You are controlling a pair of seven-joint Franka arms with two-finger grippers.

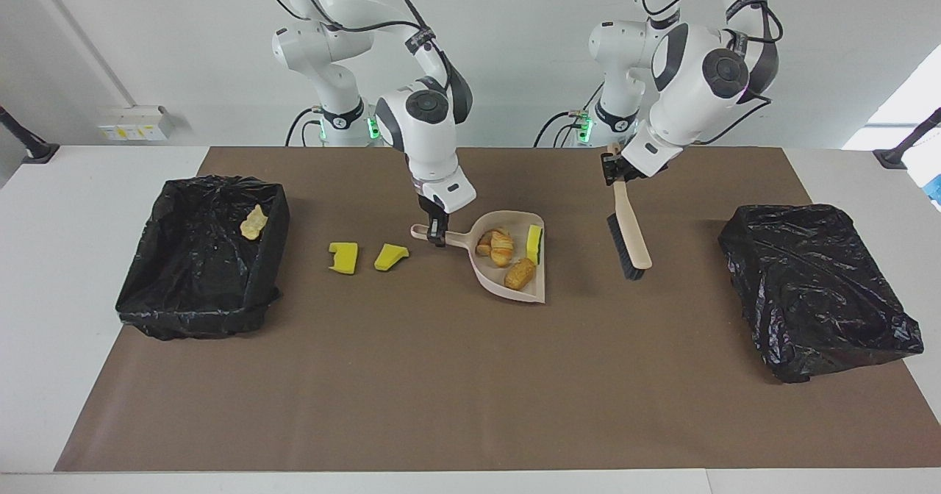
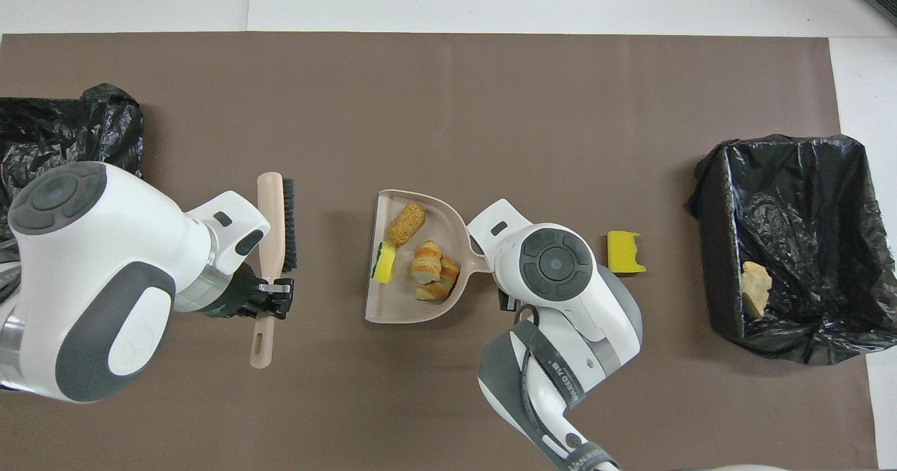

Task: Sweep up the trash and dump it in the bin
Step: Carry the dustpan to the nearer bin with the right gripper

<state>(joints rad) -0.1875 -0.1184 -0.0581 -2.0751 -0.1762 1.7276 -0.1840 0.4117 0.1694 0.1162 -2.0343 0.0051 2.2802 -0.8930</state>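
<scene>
The right gripper (image 1: 437, 235) is clamped on the dustpan (image 1: 514, 277) handle — the trash (image 1: 502, 247) lies in the pan just beside it. The left gripper (image 1: 614, 171) grips the brush (image 1: 631, 233), raised over the mat (image 1: 470, 376), well apart from the pan.

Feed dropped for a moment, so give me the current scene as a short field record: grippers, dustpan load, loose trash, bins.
left gripper: shut on brush handle, raised over the mat
right gripper: shut on dustpan handle
in dustpan: three bread pieces, one sponge chunk
loose on mat: two sponge chunks
bin at right arm's end: one pale lump inside
black bag at left arm's end: contents not visible
</scene>
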